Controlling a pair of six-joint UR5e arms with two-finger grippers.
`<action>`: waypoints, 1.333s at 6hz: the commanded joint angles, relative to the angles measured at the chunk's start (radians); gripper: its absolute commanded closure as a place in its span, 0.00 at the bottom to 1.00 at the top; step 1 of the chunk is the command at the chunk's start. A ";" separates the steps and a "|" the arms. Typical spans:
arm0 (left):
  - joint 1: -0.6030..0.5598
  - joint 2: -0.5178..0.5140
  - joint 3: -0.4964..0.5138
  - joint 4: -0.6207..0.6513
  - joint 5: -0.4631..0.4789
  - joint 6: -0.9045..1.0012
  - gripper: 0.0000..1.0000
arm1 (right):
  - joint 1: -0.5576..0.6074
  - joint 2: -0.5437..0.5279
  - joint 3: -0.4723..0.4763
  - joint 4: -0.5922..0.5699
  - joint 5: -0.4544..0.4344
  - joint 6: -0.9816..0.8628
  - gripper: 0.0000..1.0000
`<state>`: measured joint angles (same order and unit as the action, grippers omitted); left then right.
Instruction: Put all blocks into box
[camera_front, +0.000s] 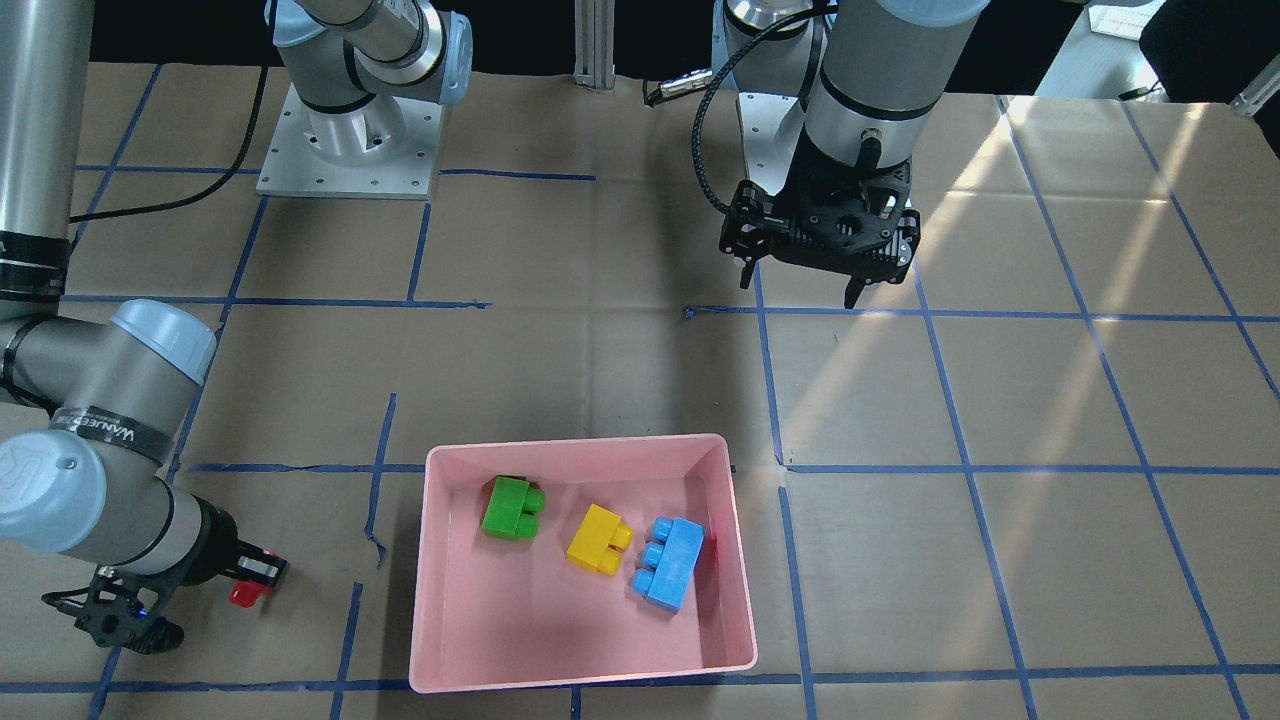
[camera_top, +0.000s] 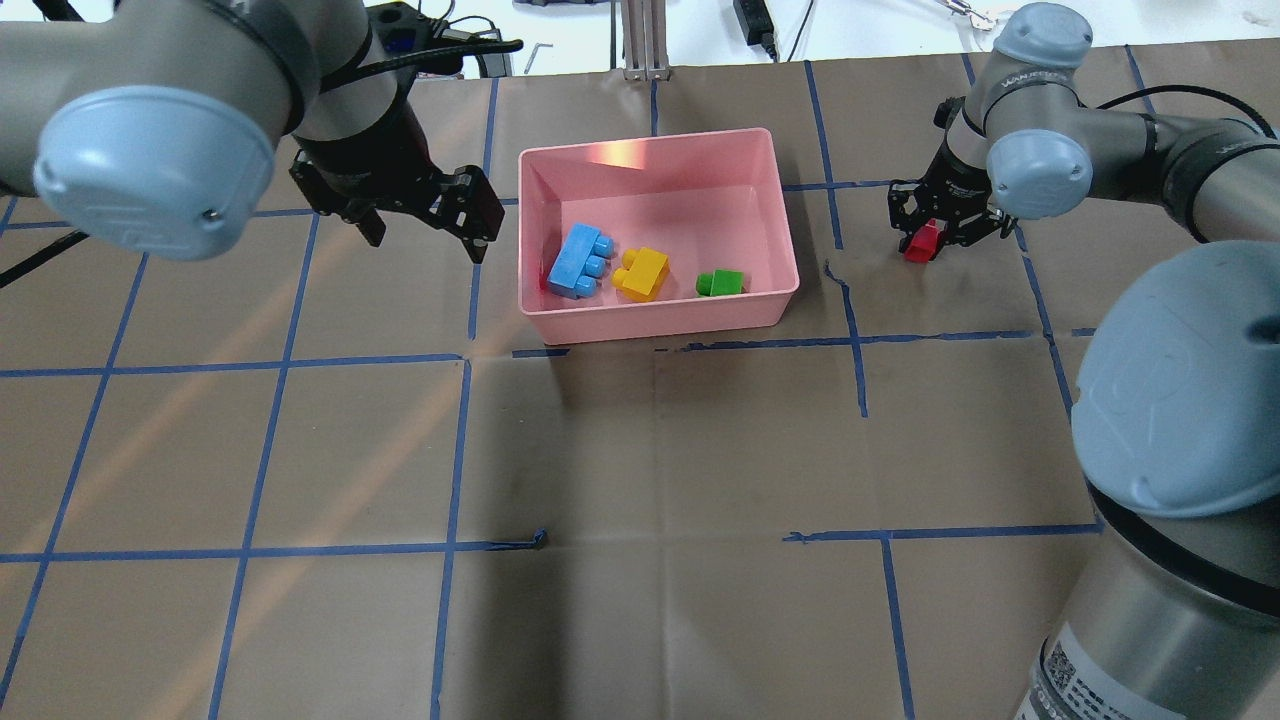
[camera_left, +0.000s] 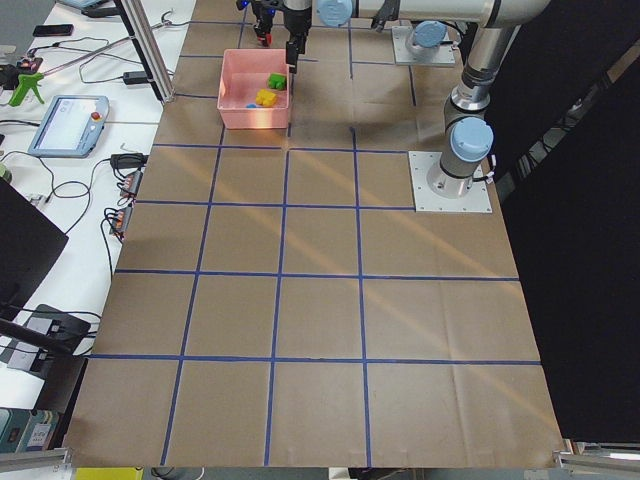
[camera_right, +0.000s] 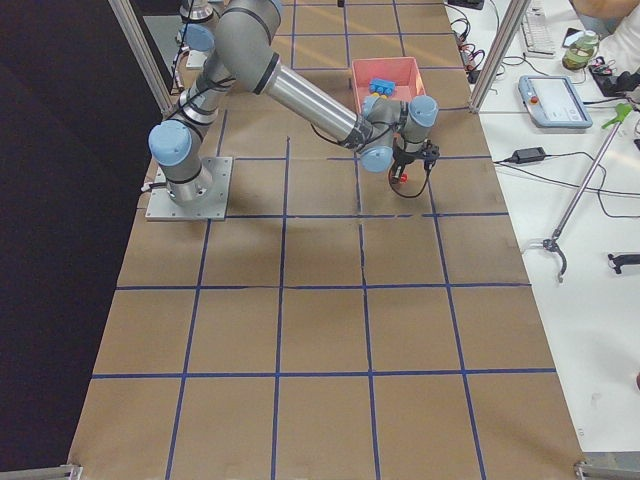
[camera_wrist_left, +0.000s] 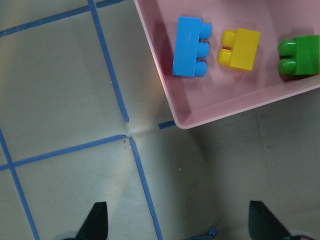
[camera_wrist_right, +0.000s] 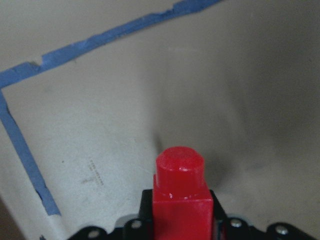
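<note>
Lettering on the black band (camera_front: 112, 432) round the right arm, too small to read with certainty. Pink box (camera_front: 577, 441) holds three blocks in a row, none touching: green block (camera_front: 512, 508), yellow block (camera_front: 597, 538) and light blue block (camera_front: 668, 563), the last close to a side wall. Red block (camera_wrist_right: 179, 195) is outside the box, clamped in the jaws of the right gripper (camera_top: 930, 240) low over the bench (camera_front: 1000, 400). Left gripper (camera_front: 798, 290) hangs off the box's opposite side, jaws wide apart. A broad stretch of bench gridded with blue tape (camera_top: 455, 450) lies between box and robot.

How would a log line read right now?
left tool: open | right tool: shut on red one-stud plastic brick | pink plastic tray: holds blue three-stud brick, yellow brick, green brick
</note>
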<state>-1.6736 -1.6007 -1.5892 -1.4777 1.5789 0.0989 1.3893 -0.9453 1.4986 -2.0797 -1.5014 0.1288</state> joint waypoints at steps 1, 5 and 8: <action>0.052 0.051 0.005 -0.010 -0.002 -0.033 0.01 | 0.025 -0.076 -0.043 0.044 0.004 -0.089 0.83; 0.066 0.054 0.005 -0.009 -0.002 -0.067 0.01 | 0.323 -0.191 -0.083 0.067 0.000 -0.046 0.83; 0.067 0.051 0.005 -0.007 -0.003 -0.070 0.01 | 0.382 -0.002 -0.139 0.015 0.001 -0.023 0.77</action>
<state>-1.6072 -1.5484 -1.5846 -1.4854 1.5752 0.0296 1.7646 -1.0127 1.3693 -2.0351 -1.5003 0.1117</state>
